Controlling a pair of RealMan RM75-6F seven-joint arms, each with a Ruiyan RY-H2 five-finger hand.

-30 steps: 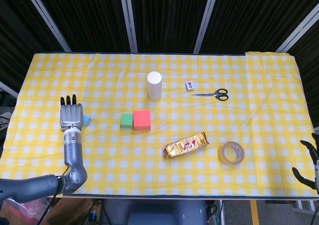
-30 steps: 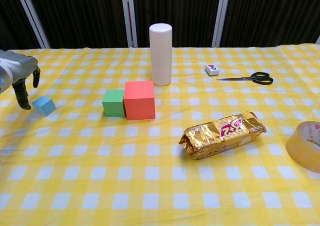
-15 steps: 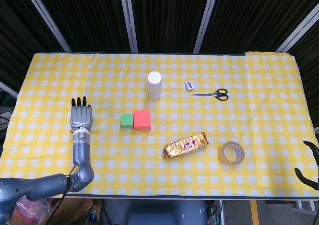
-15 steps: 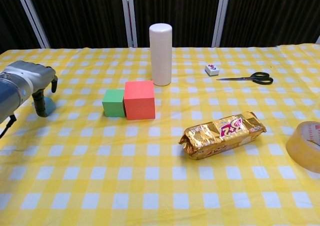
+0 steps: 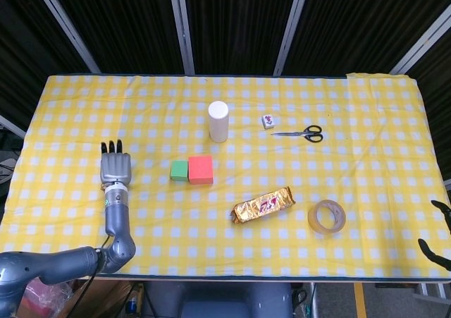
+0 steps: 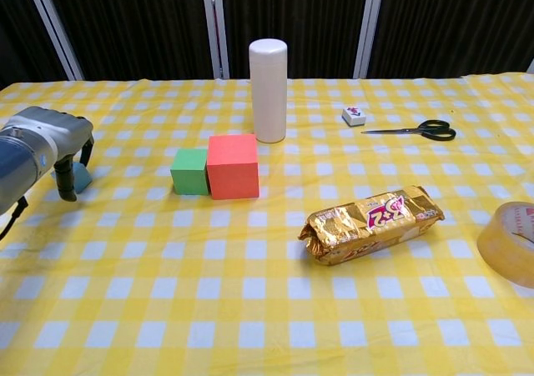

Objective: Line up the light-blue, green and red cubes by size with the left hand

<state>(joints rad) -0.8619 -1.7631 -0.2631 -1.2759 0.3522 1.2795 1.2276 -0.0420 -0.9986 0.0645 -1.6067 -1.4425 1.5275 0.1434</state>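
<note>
On the yellow checked cloth (image 6: 250, 309) that covers the table, the nearest things sit to the robot's right: a tape roll (image 6: 511, 244) at the edge of the chest view and a gold snack pack (image 6: 372, 223) lying slantwise beside it, well apart from the cubes. At the near right corner in the head view only the dark fingertips of the right hand (image 5: 438, 233) show past the table edge; they look spread with nothing in them. On the other side the left hand (image 6: 46, 147) reaches in from the near left, palm down, its fingers curled down over the blue cube (image 6: 81, 174), which peeks out between two fingers (image 6: 65, 180) in the chest view and is hidden under the hand in the head view; whether the fingers truly clamp the cube or only cage it I cannot tell. The blue cube is on the cloth, left of the other two cubes and near them but apart. The green cube (image 6: 190, 171) stands touching the left face of the larger red cube (image 6: 233, 166), the pair in a row across the middle of the table. Just behind the red cube rises a white cylinder (image 6: 268, 91), upright. Farther right and back lie a small white tile (image 6: 354, 115) with a coloured mark and black scissors (image 6: 413, 129) beside it.
</note>
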